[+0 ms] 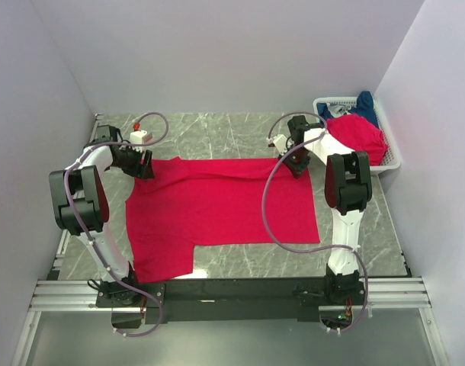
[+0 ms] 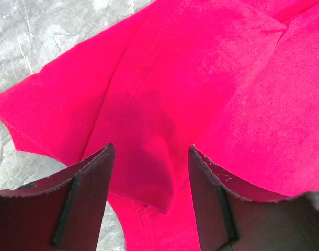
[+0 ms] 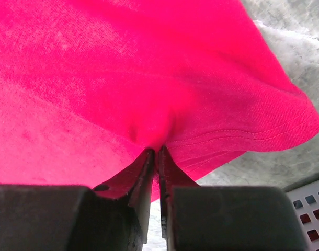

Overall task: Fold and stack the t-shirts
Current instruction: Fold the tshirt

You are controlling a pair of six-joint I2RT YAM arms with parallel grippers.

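A bright red t-shirt (image 1: 217,206) lies spread flat on the marble table. My left gripper (image 1: 145,166) is at its far left corner, open, its fingers (image 2: 91,178) straddling a raised fold of the red cloth (image 2: 159,130). My right gripper (image 1: 297,165) is at the far right corner, shut on a pinch of the red cloth (image 3: 159,104) near the hem. Another red t-shirt (image 1: 360,136) and a dark blue t-shirt (image 1: 363,104) lie heaped in the basket.
A white plastic mesh basket (image 1: 391,160) stands at the far right against the wall; its corner shows in the right wrist view (image 3: 311,201). White walls close in on the left, back and right. A metal rail (image 1: 232,293) runs along the near edge.
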